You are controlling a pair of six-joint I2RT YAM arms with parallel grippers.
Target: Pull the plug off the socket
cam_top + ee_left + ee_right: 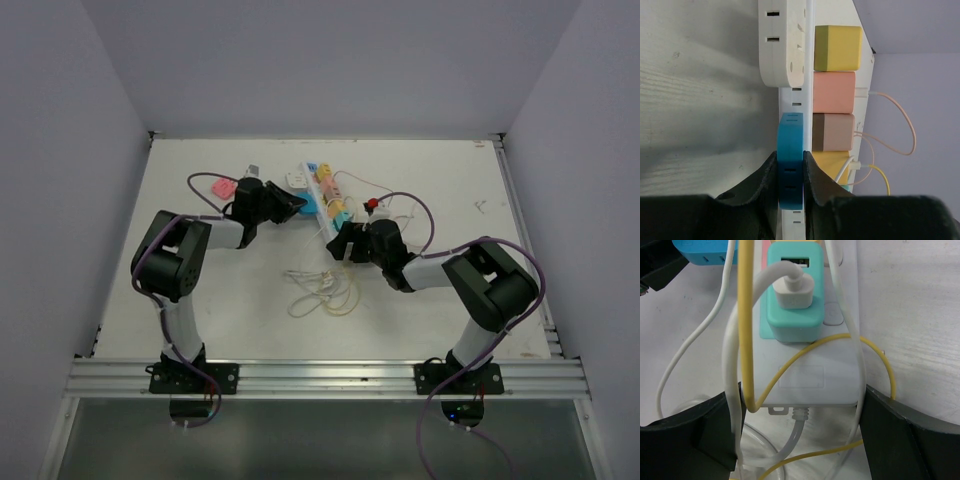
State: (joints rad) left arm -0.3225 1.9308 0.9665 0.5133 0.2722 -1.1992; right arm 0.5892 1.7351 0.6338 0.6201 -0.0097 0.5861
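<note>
Blue plastic sits clamped in your left gripper: the blue plug is pinched flat between both fingers, jaws narrow and closed on its sides. The plug appears seated against the left side of the socket, which lies diagonally on the table, centre and towards the far side.

**Step in hand, as judged:** grip taken, extraction not yet made.

- Draw the plug straight off to the left, square to the socket's side. Do not rock or twist it; the pins likely bind if you tilt.
- The fingers hold the plug's near half only. Pull steadily so it does not slip out.
- Your right gripper stands wide, one finger on each side of the socket's near end. The right finger is just beside the casing. The left one stands off, with a yellow cable and a white cable running in the gap. Whether it presses the strip cannot be told. Brace it before you pull, or the strip is likely to drag along with the plug.
- Take care the teal plug and its lead are not disturbed.

**Arm pose:** the left arm is folded, elbow out to the left, forearm running right and low to meet the plug from the left. The right arm mirrors it, elbow out to the right, forearm reaching left and far to the socket's near end.
</note>
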